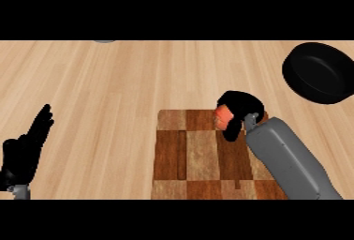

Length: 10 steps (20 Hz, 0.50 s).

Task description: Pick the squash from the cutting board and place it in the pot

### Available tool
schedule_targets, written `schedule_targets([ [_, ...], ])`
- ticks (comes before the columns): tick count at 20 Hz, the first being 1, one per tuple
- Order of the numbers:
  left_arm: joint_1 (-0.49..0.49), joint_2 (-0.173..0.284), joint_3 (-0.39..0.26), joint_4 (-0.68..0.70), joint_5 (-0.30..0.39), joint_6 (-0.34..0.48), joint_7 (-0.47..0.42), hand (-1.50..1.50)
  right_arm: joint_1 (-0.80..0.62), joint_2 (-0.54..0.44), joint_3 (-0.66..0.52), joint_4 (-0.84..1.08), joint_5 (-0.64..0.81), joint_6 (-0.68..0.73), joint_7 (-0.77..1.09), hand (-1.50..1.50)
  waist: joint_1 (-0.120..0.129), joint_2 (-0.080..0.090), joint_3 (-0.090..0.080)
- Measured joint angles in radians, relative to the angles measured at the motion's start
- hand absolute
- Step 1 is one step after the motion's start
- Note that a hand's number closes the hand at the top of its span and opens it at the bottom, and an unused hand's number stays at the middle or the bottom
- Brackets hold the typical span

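squash (pixel 223 116): at cutting board's (pixel 200 159) far edge, right hand (pixel 239 108) curled round it. pot (pixel 319 72): bench's far right corner. left hand (pixel 24 150): open, resting. risk: mostly hidden squash slipping out before reaching pot.

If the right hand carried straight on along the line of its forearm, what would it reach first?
The right hand, curled round the orange squash over the cutting board, points up and to the left. That line crosses only bare counter as far as the view shows. The black pot lies off to the right, though depth is unclear.
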Motion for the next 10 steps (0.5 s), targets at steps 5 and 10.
schedule_targets([
  [5,0.003,-0.005,0.005,0.015,-0.007,-0.001,-0.019,0.0,0.081,-0.182,-0.004,-0.137,0.014,0.022,-0.248,1.5,-0.005,0.002,0.0],
  [10,-0.011,-0.005,0.012,0.016,-0.01,-0.005,-0.008,0.0,0.126,-0.299,-0.048,-0.277,0.074,-0.031,-0.327,1.5,-0.008,0.001,0.001],
])
